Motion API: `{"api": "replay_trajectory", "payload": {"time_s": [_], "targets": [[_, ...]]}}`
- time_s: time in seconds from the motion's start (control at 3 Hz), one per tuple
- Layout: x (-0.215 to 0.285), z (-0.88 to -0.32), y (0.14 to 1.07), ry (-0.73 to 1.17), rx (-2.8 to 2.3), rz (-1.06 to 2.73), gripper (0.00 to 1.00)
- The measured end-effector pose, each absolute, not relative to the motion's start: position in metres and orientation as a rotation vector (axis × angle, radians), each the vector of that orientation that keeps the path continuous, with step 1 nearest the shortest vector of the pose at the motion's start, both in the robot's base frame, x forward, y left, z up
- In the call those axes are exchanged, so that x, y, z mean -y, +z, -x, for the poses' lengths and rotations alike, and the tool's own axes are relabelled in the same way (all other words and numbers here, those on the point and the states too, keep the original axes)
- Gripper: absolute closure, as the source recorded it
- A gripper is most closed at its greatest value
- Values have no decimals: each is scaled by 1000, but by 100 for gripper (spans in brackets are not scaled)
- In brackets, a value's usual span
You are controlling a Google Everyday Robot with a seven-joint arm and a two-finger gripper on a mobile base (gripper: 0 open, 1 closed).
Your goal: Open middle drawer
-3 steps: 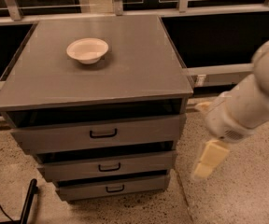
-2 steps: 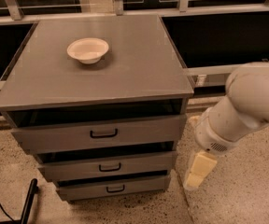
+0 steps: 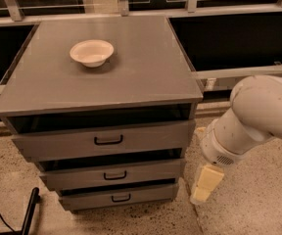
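Hand (image 3: 203, 185) shifted left, lower; middle drawer (image 3: 146, 169) just left; grip state unclear

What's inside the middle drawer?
Only a dark gap shows above the middle drawer; its contents are hidden behind its front and under the top drawer. The end effector hangs right of the cabinet, low, apart from it.
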State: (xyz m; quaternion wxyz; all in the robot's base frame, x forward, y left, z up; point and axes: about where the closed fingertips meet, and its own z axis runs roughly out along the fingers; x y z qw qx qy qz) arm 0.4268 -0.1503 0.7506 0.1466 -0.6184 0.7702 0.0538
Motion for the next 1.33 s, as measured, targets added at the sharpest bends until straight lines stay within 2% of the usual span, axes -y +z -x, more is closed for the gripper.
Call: {"api": "replay_trajectory", "payload": {"time_s": [1.33], "targets": [[110,-444,599,384,-2121,1637,0]]}}
